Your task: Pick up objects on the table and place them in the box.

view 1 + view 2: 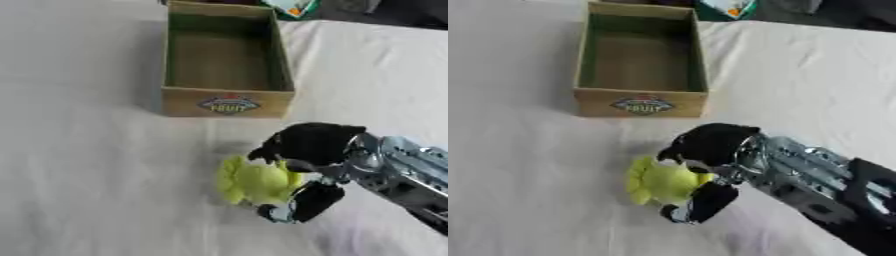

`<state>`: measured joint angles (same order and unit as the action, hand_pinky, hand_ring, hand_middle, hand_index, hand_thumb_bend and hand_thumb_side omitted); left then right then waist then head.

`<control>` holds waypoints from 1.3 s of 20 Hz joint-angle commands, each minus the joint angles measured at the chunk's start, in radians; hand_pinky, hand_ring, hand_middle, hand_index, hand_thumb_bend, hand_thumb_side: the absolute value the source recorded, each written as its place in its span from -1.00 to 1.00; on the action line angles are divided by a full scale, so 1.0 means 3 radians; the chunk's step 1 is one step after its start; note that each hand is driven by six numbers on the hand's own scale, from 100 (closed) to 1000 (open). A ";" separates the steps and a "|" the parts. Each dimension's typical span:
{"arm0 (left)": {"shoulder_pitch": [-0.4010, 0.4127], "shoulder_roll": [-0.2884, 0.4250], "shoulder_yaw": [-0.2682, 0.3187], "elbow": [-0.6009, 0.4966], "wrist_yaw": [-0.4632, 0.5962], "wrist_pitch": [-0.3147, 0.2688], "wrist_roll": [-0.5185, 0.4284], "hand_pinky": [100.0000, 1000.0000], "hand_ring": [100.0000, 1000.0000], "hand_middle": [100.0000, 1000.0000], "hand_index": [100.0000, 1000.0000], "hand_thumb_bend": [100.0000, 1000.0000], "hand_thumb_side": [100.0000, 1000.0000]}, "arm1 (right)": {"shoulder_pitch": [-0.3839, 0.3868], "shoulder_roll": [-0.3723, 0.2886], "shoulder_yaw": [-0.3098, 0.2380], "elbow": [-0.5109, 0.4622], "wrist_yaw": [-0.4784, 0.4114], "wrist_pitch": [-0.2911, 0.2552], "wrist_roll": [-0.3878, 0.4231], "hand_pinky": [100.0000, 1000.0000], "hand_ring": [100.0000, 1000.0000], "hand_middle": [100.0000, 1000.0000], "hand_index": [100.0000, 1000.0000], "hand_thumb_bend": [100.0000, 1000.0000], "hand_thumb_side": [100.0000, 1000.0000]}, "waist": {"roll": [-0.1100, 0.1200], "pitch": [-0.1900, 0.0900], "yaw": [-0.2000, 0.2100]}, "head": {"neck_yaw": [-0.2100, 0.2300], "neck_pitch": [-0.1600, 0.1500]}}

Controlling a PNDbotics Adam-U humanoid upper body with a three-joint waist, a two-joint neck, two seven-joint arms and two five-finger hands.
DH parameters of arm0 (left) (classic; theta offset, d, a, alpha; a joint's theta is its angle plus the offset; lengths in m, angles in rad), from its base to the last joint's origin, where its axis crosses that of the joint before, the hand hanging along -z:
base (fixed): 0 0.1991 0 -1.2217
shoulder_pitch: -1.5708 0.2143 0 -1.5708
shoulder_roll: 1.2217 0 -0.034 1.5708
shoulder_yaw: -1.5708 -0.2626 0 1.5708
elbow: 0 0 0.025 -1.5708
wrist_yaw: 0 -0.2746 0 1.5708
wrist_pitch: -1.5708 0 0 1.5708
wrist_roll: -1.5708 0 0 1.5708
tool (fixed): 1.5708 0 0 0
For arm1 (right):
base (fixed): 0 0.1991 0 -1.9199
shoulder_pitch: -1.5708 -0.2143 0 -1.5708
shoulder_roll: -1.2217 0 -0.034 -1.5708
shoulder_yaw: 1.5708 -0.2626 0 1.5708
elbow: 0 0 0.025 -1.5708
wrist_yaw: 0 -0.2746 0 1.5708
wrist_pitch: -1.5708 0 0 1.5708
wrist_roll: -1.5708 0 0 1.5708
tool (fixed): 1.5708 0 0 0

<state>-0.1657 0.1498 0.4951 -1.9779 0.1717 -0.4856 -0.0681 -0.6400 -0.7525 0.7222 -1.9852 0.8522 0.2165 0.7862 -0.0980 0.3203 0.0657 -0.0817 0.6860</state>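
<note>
The right hand [308, 150], glossy black on a silver wrist, curls fingers and thumb around a lumpy yellow-green soft object [254, 182] on the white cloth [87, 175]. Beyond it stands the rectangular cardboard box [227, 102].

The scene is viewed from the robot's head, steeply downward and from fairly near, by two eyes set side by side. The white-covered bench [79, 190] fills both views. The cardboard box [227, 60] is seen slightly further left in the right eye view.
</note>
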 commanded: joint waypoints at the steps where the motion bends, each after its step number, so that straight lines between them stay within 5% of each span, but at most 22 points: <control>1: -0.0028 0.0041 -0.0004 -0.0074 -0.0002 -0.0004 -0.0024 -0.09 -0.03 -0.05 0.52 -1.00 0.36 | -0.0006 -0.0037 -0.0014 -0.0049 0.0066 -0.0010 0.0030 0.75 0.70 0.42 0.96 -0.38 0.53 | 0.0018 -0.0045 0.0006 | -0.0010 -0.0003; 10: -0.0035 0.0031 -0.0006 -0.0074 0.0005 0.0005 -0.0036 -0.09 -0.03 -0.05 0.52 -1.00 0.36 | -0.0007 0.0052 -0.0019 -0.0049 0.0066 0.0088 0.0043 0.66 0.61 0.22 0.78 -0.59 0.50 | 0.0019 -0.0040 0.0017 | -0.0020 -0.0019; 15: -0.0037 0.0030 -0.0010 -0.0074 0.0009 0.0009 -0.0043 -0.10 -0.03 -0.05 0.52 -1.00 0.36 | -0.0014 0.0089 0.0001 -0.0049 0.0145 0.0155 -0.0154 0.55 0.48 0.04 0.59 -0.96 0.14 | 0.0020 -0.0041 0.0028 | -0.0026 -0.0026; 26: -0.0047 0.0022 -0.0013 -0.0074 0.0015 0.0015 -0.0079 -0.10 -0.03 -0.05 0.52 -1.00 0.34 | 0.0004 0.0161 0.0071 0.0022 0.0270 0.0150 -0.0278 0.34 0.22 -0.24 0.19 -1.00 -0.11 | 0.0013 -0.0033 0.0055 | -0.0045 -0.0035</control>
<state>-0.1692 0.1488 0.4947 -1.9779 0.1744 -0.4800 -0.0872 -0.6291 -0.6936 0.7464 -1.9782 0.9368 0.2578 0.7102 -0.0985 0.3247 0.0811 -0.0912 0.6840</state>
